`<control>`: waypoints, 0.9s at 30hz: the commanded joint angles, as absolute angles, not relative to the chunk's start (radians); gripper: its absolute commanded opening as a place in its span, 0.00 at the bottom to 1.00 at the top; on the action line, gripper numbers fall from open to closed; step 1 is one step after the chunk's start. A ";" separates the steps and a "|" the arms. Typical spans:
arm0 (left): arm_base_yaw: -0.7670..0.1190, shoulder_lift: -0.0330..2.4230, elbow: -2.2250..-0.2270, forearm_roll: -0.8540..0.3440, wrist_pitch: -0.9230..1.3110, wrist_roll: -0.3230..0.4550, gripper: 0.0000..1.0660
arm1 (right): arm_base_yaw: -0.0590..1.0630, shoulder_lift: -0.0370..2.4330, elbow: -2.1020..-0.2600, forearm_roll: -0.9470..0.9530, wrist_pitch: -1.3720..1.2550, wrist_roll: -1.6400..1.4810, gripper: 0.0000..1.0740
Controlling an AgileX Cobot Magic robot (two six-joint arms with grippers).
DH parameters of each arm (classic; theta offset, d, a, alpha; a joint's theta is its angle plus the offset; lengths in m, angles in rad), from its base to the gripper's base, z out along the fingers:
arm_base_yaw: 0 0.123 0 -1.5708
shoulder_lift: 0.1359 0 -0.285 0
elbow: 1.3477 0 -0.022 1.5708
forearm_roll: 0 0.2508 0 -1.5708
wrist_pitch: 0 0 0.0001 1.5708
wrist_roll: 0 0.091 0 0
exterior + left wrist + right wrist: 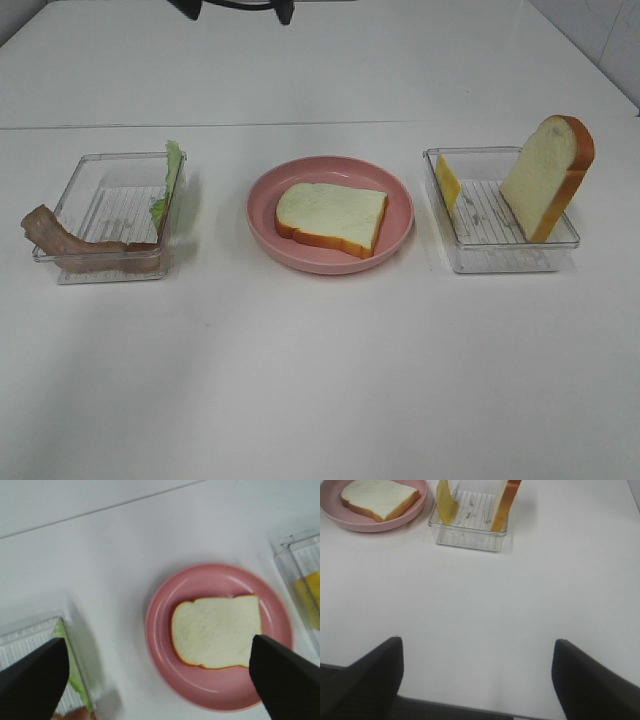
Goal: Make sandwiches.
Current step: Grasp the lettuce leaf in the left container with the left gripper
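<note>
The left gripper (157, 645) has its two black fingers (32, 680) wide apart. It holds nothing and touches nothing. It hangs high above the table, to the left of the pink plate's middle.

The right gripper (477, 642) also has its fingers (370, 677) wide apart and holds nothing. It hangs over the white table (520, 595), on the near side of the right tray (470, 542).

The sandwich parts are in three places. One bread slice (332, 215) lies flat in the middle of the plate. It is white with an orange-brown crust, and its top is bare. A second bread slice (545, 175) stands on its edge in the right tray and leans on the tray's right wall. A yellow cheese square (448, 182) leans on the left wall of that tray. In the left tray (100, 272), a green lettuce leaf (172, 178) stands against the right wall. A brown bacon strip (60, 238) lies along the front wall, and one end sticks out over the left corner.
</note>
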State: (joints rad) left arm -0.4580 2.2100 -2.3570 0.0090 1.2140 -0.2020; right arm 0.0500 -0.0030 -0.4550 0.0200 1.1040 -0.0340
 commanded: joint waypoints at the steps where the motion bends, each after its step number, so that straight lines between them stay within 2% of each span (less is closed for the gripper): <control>1: -0.431 2.171 -2.269 0.016 1.317 -0.199 0.84 | 0.046 -0.039 -0.453 0.026 1.102 -0.043 0.75; 9: -0.306 2.106 -2.036 -0.020 1.316 -0.200 0.84 | 0.046 -0.039 -0.453 0.026 1.102 -0.043 0.75; 27: -0.301 2.135 -2.019 -0.008 1.291 -0.203 0.84 | 0.046 -0.039 -0.453 0.026 1.102 -0.043 0.75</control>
State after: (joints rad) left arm -0.3000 2.1250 -2.0250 -0.0060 1.2180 -0.1980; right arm 0.0500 -0.0030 -0.4550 0.0200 1.1040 -0.0340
